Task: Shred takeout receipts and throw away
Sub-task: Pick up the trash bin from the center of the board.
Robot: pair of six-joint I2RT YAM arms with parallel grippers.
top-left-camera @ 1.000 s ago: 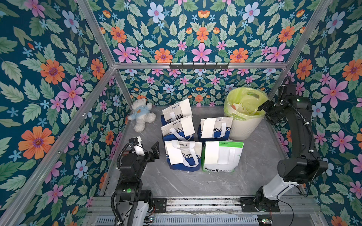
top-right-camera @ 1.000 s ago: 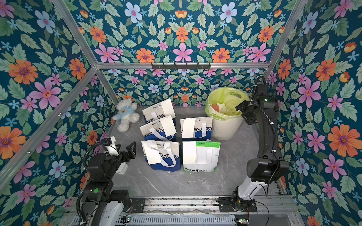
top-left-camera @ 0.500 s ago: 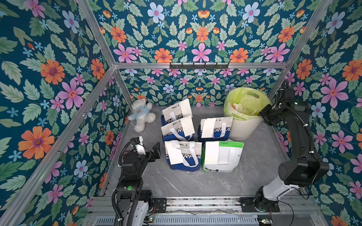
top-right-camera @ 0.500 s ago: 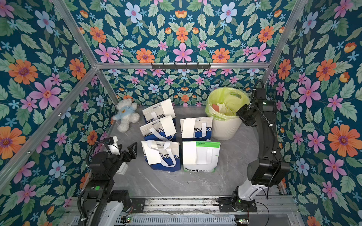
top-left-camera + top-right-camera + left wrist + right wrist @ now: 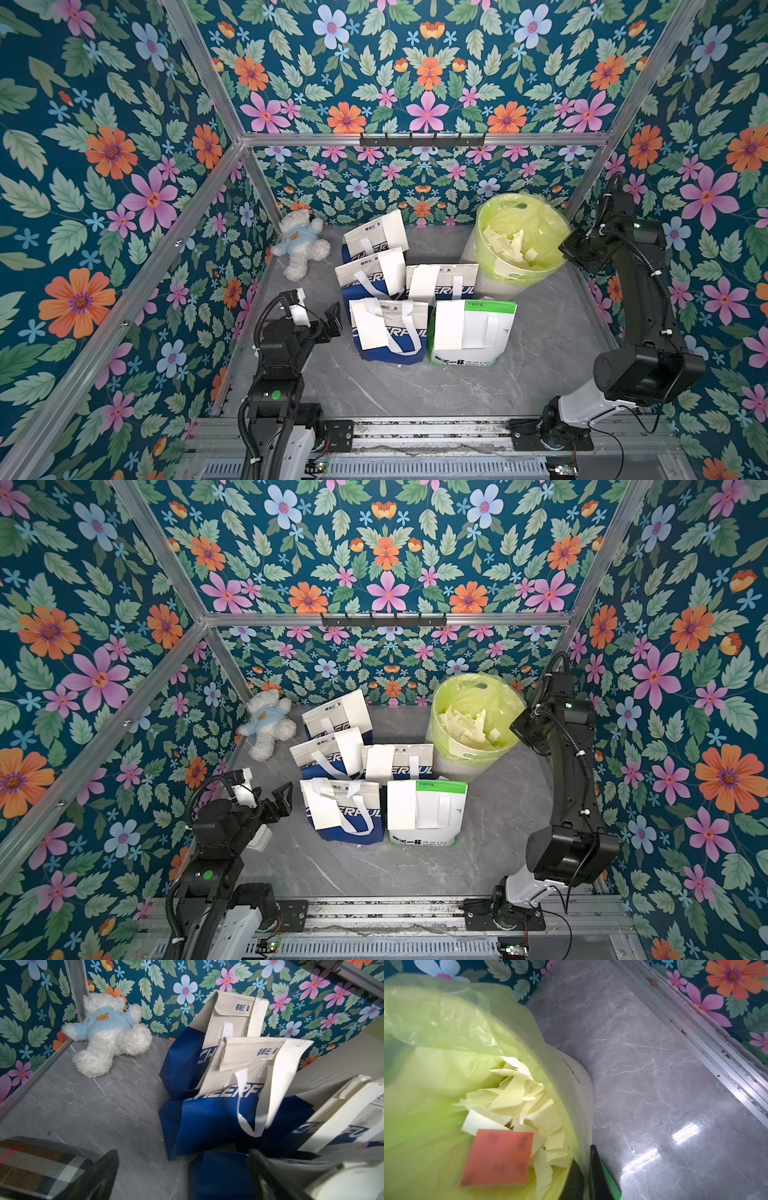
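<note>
R claw (image 5: pixel 588 1167) closed, at bin (image 5: pixel 582 1084) rim, receipt scraps (image 5: pixel 517 1103) just beside, inside, L claw (image 5: pixel 316 319) apart

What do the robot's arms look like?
Both are chunky and black with white bottom parts, little green lights and black cables looping along them: the left arm and the right arm. The left gripper and right gripper are black too.
</note>
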